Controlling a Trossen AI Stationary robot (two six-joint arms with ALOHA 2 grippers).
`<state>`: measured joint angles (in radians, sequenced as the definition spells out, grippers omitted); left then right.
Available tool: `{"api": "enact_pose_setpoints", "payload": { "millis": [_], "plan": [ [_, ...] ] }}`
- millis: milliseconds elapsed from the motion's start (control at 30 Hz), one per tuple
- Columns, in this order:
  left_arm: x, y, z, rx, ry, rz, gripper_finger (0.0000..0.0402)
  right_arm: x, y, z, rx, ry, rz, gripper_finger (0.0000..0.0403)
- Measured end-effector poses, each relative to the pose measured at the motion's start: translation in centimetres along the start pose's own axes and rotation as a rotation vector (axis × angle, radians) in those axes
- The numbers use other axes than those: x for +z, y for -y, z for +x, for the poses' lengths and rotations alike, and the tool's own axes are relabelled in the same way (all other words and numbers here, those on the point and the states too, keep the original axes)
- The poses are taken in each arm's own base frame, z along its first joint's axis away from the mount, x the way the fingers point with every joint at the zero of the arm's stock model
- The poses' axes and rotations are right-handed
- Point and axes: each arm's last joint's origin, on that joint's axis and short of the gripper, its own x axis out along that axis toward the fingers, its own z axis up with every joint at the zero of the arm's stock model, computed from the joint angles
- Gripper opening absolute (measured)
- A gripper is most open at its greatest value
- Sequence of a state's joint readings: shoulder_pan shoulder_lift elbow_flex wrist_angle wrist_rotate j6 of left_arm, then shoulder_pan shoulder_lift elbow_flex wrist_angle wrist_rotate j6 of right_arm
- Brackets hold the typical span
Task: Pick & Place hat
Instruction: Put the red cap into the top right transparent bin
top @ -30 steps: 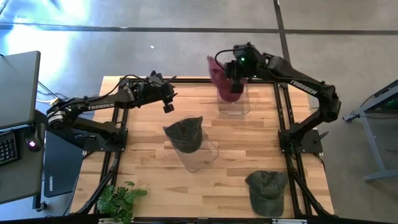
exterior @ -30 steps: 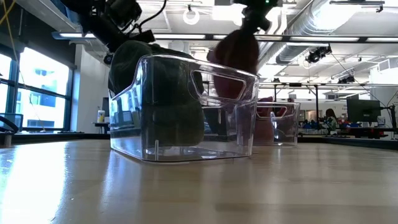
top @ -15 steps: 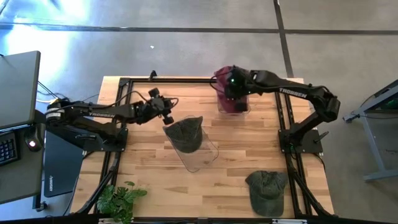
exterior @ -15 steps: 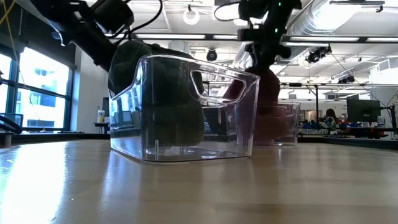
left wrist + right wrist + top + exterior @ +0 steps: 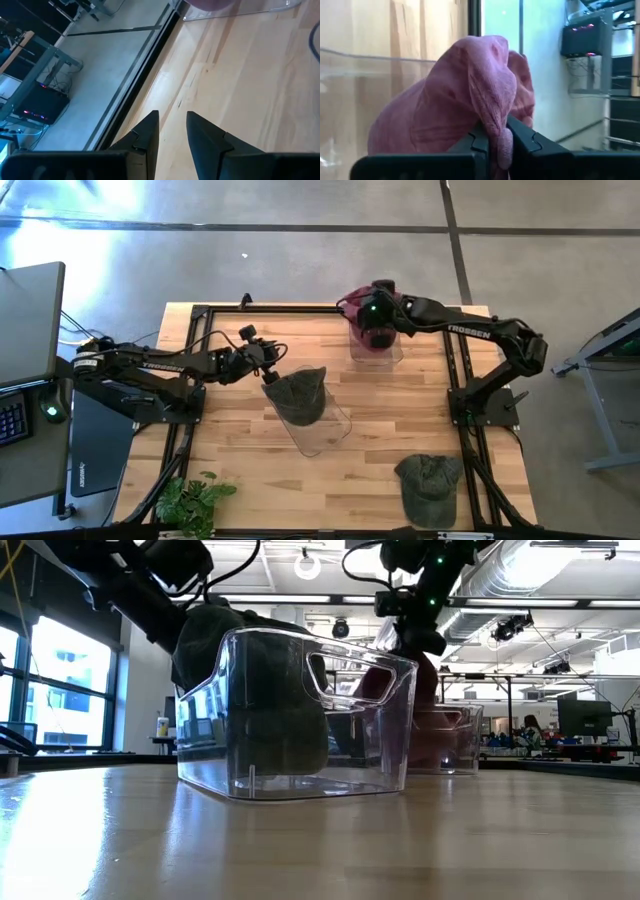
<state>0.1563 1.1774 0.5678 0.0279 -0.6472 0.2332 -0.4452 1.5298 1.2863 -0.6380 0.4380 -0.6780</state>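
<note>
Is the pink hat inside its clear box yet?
Yes: the pink hat sits in the far clear box, right gripper pinching it.

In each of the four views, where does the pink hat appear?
High view: pink hat in the far clear bin, under the right gripper.
Low view: right of centre, behind the near bin.
Left wrist view: a sliver at the top edge.
Right wrist view: centre, pinched between the fingers.
Shared landmark: the far clear bin.
</note>
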Motion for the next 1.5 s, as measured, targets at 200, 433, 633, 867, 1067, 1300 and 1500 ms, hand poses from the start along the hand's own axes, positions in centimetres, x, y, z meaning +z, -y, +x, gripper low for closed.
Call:
{"api": "enact_pose_setpoints", "payload": {
  "millis": [200,433,633,867,1067,1300,1500],
  "plan": [
    [0.0,0.0,0.0,0.000,0.000,-0.002,0.0092,-1.9,-0.5,1.9,0.097,-0.004,0.095,0.0022],
    [0.0,0.0,0.0,-0.005,0.001,-0.003,0.0092,-3.0,-1.1,2.6,0.022,-0.125,0.152,0.0067],
    [0.0,0.0,0.0,-0.005,0.001,-0.003,0.0092,-2.1,0.8,0.6,0.003,-0.143,0.278,0.0152],
    [0.0,0.0,0.0,-0.009,0.002,-0.004,0.0092,-1.1,1.1,-1.8,0.312,-0.063,0.392,0.0172],
    [0.0,0.1,0.0,-0.033,0.008,-0.010,0.0092,-1.2,0.9,-1.1,0.470,0.058,0.394,0.0121],
    [0.0,0.1,0.0,-0.034,0.008,-0.010,0.0092,-3.5,1.3,2.7,0.305,0.056,0.461,0.0041],
    [0.2,0.1,0.0,-0.033,0.025,-0.015,0.0092,-4.2,1.9,5.2,0.128,0.236,0.470,0.0004]
  ]
}}
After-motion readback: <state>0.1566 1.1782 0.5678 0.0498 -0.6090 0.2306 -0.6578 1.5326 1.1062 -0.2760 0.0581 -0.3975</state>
